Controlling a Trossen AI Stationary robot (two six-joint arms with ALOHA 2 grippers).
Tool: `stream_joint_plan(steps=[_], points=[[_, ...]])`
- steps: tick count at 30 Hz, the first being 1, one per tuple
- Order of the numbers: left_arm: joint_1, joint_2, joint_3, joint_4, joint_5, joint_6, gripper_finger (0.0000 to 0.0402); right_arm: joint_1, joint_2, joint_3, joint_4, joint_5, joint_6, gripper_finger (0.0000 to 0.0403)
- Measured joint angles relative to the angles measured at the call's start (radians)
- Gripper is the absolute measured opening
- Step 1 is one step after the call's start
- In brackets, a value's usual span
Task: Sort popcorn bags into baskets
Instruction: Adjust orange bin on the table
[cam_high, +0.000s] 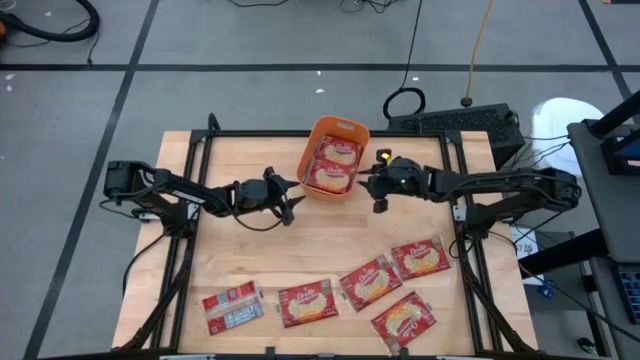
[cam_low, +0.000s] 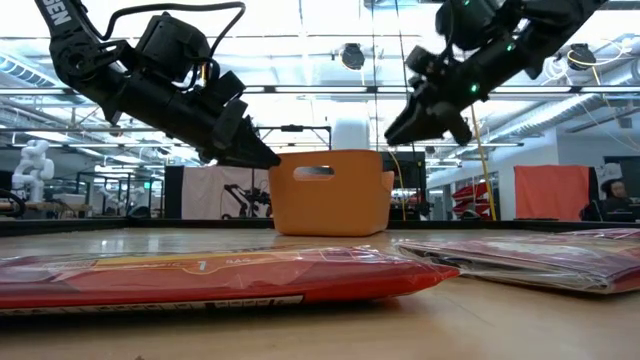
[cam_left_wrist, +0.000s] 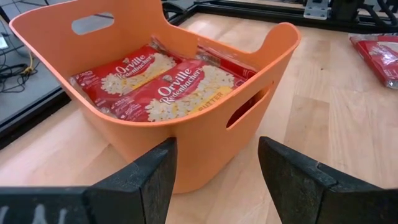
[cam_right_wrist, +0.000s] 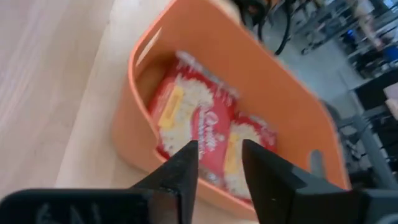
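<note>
The orange basket (cam_high: 335, 158) stands on the far middle of the table, with two red popcorn bags (cam_left_wrist: 180, 93) lying flat in it, label up. Several more popcorn bags (cam_high: 370, 282) lie flat along the table's near part. My left gripper (cam_left_wrist: 214, 168) is open just to the basket's left near corner, with its fingers a little short of the wall and nothing between them. My right gripper (cam_right_wrist: 221, 158) is open above the basket's right rim and slants down toward the bags inside. Its fingers are empty.
A black metal frame (cam_high: 200, 150) runs along the table's left, right and far edges. A dark box-like case and cables lie beyond the far edge. Bare wood shows in the table's middle, between the basket and the loose bags (cam_low: 200, 275).
</note>
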Motion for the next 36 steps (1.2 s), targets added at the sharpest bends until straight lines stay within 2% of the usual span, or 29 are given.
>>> stream_joint_plan(steps=[5,10,13,16,23,27,36], points=[[0.0,0.0,0.0,-0.001,0.0,-0.021,0.023,-0.003,0.043,-0.001,0.002,0.009,0.107,0.0075],[0.0,0.0,0.0,-0.001,0.0,-0.027,0.023,-0.004,0.068,-0.046,0.02,0.096,0.305,0.0028],[0.0,0.0,0.0,0.002,0.002,-0.027,0.023,-0.019,0.083,-0.105,0.099,0.158,0.366,0.0005],[0.0,0.0,0.0,0.009,0.031,-0.027,0.023,-0.061,0.124,-0.153,0.252,0.149,0.366,0.0005],[-0.008,0.0,0.0,0.007,0.038,-0.033,0.023,-0.17,0.313,-0.158,0.478,0.047,0.345,0.0001],[-0.011,0.0,0.0,0.005,0.038,-0.054,0.023,-0.189,0.388,-0.131,0.495,0.03,0.344,0.0001],[-0.024,-0.002,0.0,-0.002,0.047,-0.052,0.023,-0.201,0.53,0.027,0.488,0.032,0.275,0.0]])
